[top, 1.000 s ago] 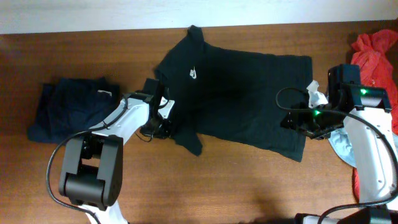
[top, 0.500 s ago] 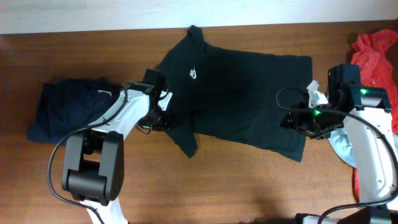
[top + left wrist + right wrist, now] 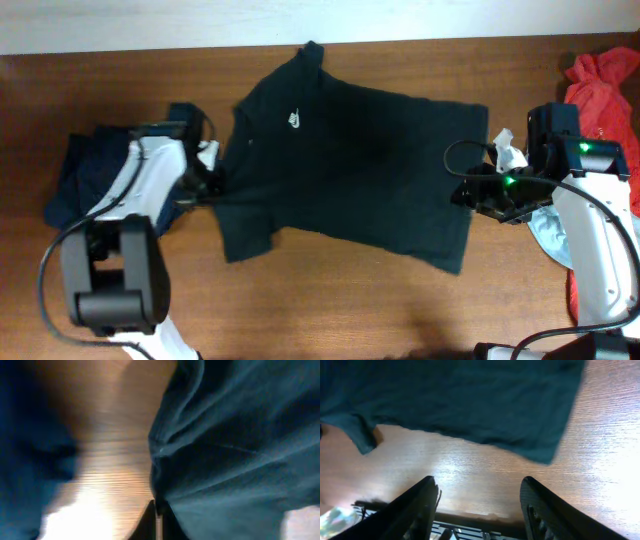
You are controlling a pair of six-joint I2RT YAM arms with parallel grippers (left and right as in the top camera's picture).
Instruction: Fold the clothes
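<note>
Large black shirt (image 3: 350,170) spread flat; navy garment (image 3: 85,175) bunched at left.

The shirt (image 3: 350,170) is black, reading as dark teal in the wrist views, with a small white logo (image 3: 296,120). The navy garment (image 3: 85,175) is plain. The red-orange garment (image 3: 605,80) and pale grey-blue garment (image 3: 552,238) are unpatterned. The table (image 3: 330,310) is brown, wood-grained.

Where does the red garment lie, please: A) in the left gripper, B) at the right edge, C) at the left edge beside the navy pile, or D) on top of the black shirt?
B: the overhead view shows the red garment bunched at the far right edge, apart from the black shirt spread in the middle.
</note>
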